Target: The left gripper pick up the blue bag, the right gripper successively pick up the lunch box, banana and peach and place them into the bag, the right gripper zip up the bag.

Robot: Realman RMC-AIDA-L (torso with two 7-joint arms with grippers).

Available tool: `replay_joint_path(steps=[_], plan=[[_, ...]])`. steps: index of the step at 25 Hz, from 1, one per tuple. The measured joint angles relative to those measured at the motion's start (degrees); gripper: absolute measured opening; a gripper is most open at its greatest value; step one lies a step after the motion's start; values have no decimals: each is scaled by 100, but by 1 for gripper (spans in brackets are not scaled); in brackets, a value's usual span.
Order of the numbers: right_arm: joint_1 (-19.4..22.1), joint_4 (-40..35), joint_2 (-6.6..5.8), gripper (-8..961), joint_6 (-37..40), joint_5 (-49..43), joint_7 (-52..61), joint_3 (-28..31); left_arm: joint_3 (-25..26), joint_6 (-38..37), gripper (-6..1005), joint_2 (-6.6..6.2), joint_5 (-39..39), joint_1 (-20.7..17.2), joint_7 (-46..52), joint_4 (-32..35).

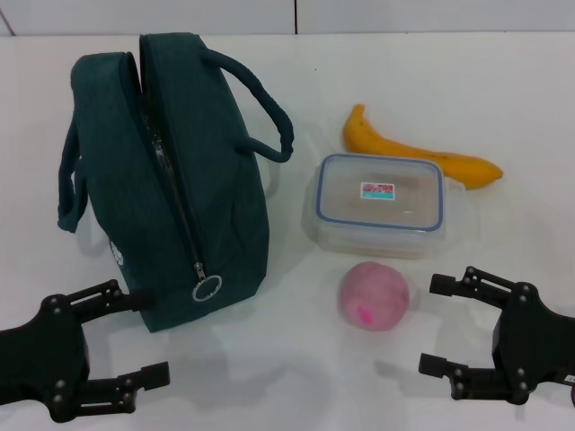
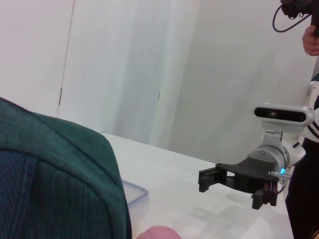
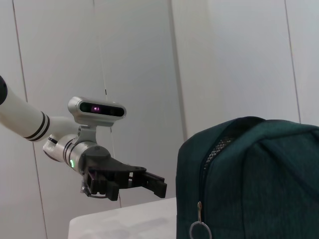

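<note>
The blue bag stands upright on the left of the white table, its zip ring hanging at the near end. To its right lies the clear lunch box with a blue-rimmed lid. The banana is behind the box and the pink peach in front of it. My left gripper is open, low beside the bag's near end and touching nothing. My right gripper is open and empty just right of the peach. The right wrist view shows the bag and the left gripper.
Two carry handles hang off the bag's sides. In the left wrist view the bag fills the near side, with a lunch box corner, the peach and the right gripper beyond. A person stands at the far edge.
</note>
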State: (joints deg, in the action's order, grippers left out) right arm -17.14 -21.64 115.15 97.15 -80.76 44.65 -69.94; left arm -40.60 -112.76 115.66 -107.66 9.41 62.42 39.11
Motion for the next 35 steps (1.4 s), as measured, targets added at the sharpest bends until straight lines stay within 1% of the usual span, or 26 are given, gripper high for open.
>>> replay_joint_path(steps=[9,12,15,17,19,22,26,28,31,34,35], plan=[[0,11,-2,873,10,-1,0,-8,0,0,859,18,16,31,42,0],[0,17,-2,873,12,-1,0,-12,0,0,859,2,154,30,323,0],[0,20,-2,873,14,-2,8,-11,142,2,857,-89,330,28,1186,4],[0,20,-2,873,15,-2,14,-11,367,5,856,-160,347,57,1728,6],[0,20,-2,873,15,-2,17,-11,686,7,855,-258,350,94,2269,16],[0,20,-2,872,13,-1,17,-10,984,11,854,-352,357,160,2873,105],[-3,20,-2,872,12,1,17,-10,1110,101,852,-484,341,350,3793,358],[-20,19,-2,872,10,4,18,-10,1148,156,851,-569,262,541,4533,619],[-34,19,0,872,5,4,18,-10,1160,191,849,-639,99,803,5436,1172],[-44,21,5,872,-26,7,17,-2,1160,333,848,-664,-85,1077,6580,1956],[-44,24,5,872,-31,7,18,-2,1160,333,847,-664,-85,1077,6580,1956]])
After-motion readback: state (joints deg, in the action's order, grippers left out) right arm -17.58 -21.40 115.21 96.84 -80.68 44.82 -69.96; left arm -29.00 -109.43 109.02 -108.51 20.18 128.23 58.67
